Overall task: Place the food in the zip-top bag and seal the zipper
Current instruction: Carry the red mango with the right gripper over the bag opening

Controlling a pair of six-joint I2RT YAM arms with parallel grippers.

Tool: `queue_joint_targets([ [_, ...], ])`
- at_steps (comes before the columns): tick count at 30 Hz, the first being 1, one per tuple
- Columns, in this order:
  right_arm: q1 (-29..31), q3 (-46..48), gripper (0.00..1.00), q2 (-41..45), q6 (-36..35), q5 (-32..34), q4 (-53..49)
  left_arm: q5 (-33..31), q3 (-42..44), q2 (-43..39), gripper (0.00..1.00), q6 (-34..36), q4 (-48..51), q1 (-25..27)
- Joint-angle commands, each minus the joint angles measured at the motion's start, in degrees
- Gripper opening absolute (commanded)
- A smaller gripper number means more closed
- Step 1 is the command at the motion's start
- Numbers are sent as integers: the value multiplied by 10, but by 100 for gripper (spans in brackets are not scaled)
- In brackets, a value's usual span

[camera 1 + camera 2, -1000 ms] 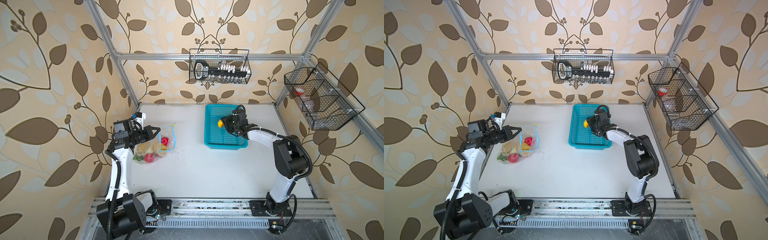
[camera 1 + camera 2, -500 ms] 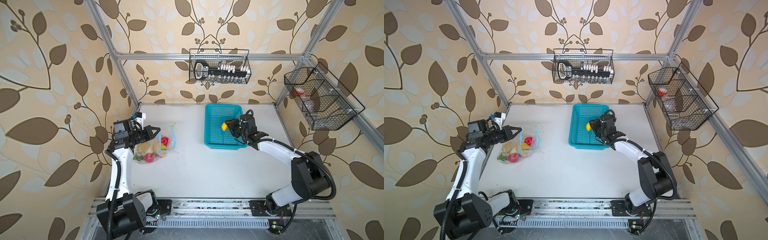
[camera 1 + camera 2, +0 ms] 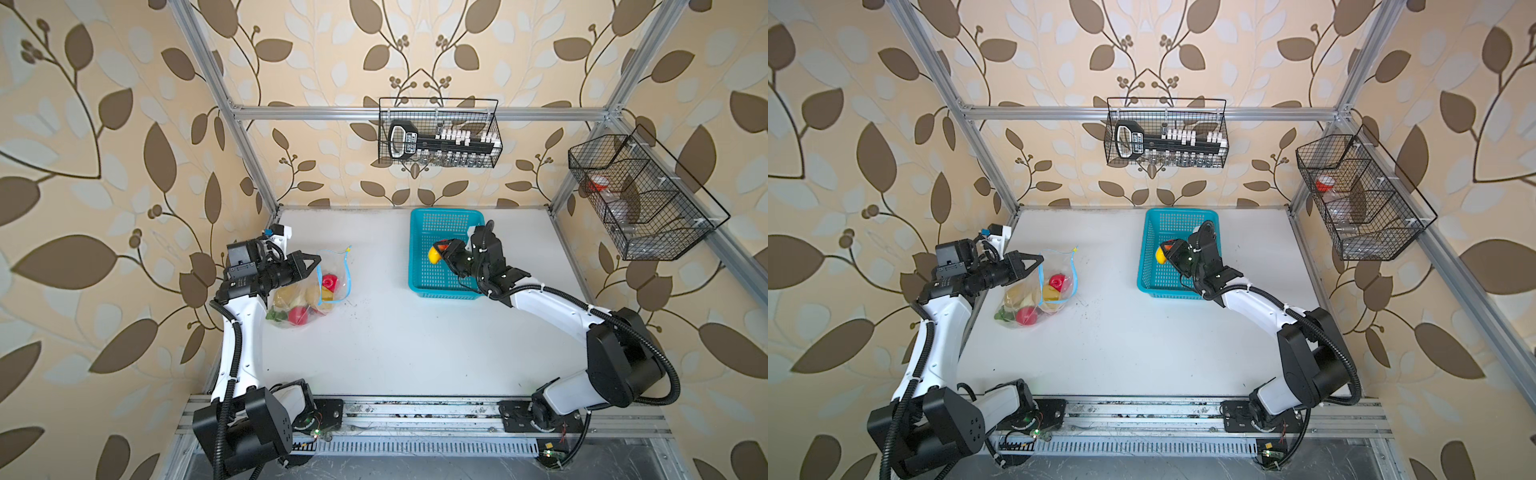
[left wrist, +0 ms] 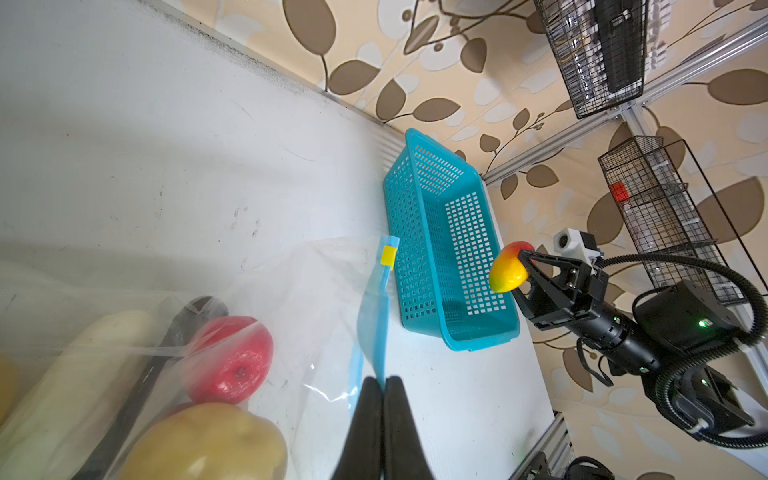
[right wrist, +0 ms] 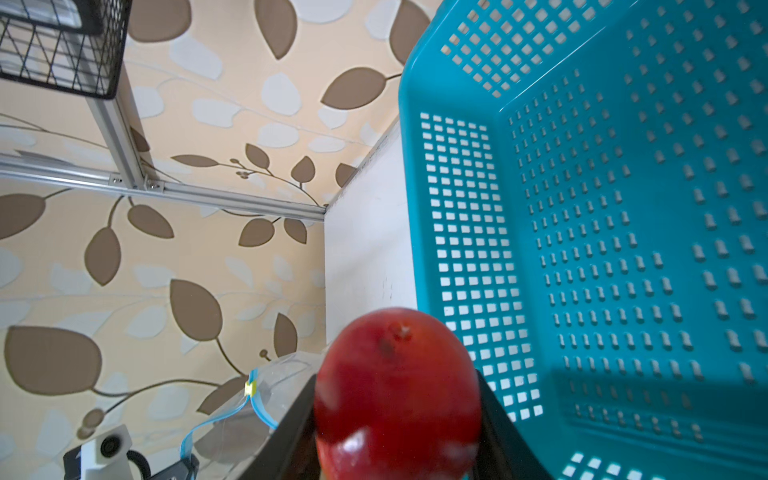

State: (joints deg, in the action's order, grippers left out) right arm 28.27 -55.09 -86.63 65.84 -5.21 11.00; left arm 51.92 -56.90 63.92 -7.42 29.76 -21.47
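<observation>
While left gripper [image 4: 383, 401] pinches the zipper [image 4: 373, 320], right gripper [image 4: 519, 273] partly spread, clamping red-yellow fruit [image 4: 507, 269] over basket [image 4: 432, 195].

Leaf-patterned wallpaper [image 3: 104, 137], white tabletop [image 3: 415, 345], aluminium frame [image 3: 316, 113]

Laboratory robot cell — an aluminium profile frame [image 3: 316, 112] encloses a white tabletop [image 3: 415, 340], printed leaf wallpaper [image 3: 104, 166] lines the walls, two robot arms [image 3: 243, 332] mount on a front rail [image 3: 415, 409], wire baskets [image 3: 492, 124] hang above.

Clear zip-top bag [image 3: 309, 291] rests on the tabletop [image 3: 415, 353], blue zipper [image 3: 350, 274] open, produce [image 3: 297, 316] inside; red-yellow fruit [image 3: 434, 254] held above the basket [image 3: 446, 215].
</observation>
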Motion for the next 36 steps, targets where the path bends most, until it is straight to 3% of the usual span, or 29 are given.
queue_joint_targets([
  [1,23,-8,34,1,-24,-8,24,5,0,-5,0,14,-11,-6],
  [9,78,-36,35,-28,-31,2,55,4,1,-3,0,16,-13,-6],
  [24,170,-177,35,-105,-83,24,8,1,-1,-7,0,18,-8,-7],
  [36,220,-238,35,-165,-92,21,6,3,-1,-6,0,19,-7,-6],
])
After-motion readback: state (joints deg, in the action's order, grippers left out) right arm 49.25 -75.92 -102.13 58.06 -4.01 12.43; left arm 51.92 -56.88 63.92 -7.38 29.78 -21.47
